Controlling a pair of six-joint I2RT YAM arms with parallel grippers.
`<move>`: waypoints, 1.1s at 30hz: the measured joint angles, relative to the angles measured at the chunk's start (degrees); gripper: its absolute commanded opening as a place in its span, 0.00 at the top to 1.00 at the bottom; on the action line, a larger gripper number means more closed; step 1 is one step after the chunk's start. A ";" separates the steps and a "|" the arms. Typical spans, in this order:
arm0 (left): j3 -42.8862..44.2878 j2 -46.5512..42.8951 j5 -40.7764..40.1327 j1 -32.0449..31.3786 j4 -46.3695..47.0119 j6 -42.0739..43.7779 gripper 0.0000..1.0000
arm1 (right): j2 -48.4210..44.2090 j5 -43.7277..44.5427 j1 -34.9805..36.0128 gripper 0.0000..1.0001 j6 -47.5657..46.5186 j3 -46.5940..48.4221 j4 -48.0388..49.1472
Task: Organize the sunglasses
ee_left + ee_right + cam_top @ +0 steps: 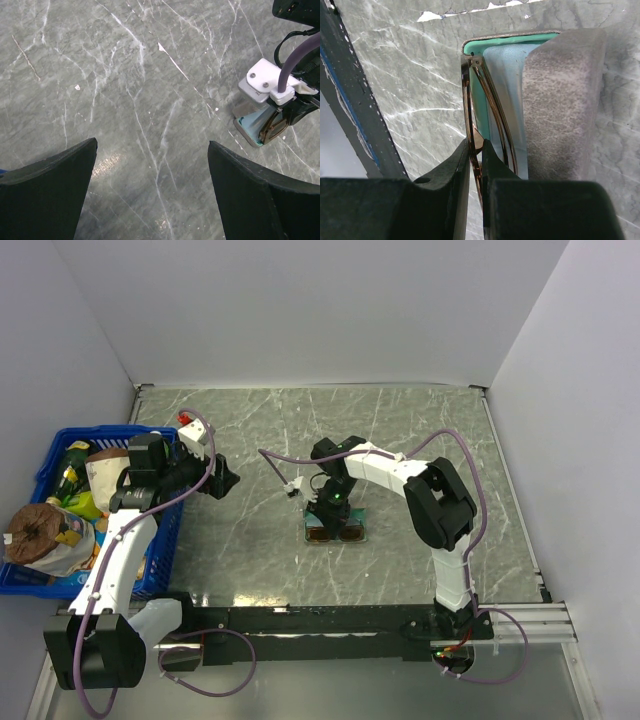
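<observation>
The sunglasses (336, 533), thin brown frame and dark lenses, stand on edge in the open case (361, 536) near the table's middle. My right gripper (335, 504) points down over them. In the right wrist view it (476, 146) is shut on the sunglasses (469, 100) at the frame. They sit against the teal lining (476, 50) beside a light blue cloth (501, 85) and the grey lid (562, 100). My left gripper (226, 483) hovers open to the left, with nothing between its fingers (50, 185). From its wrist view, the sunglasses (273, 129) and case (248, 128) lie at the far right.
A blue basket (52, 454) full of groceries stands at the table's left edge, beside the left arm. A purple cable (275, 468) loops off the right wrist. White walls enclose the marble table (420, 440) on three sides.
</observation>
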 measured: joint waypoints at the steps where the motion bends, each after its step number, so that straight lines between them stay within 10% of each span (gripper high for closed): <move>1: 0.00 0.00 0.02 0.00 0.00 0.00 0.03 | 0.00 0.02 0.00 0.90 0.07 0.00 0.00; 33: 0.00 0.24 0.22 0.00 0.00 0.02 0.04 | -0.87 2.78 0.07 0.68 1.81 -2.05 3.52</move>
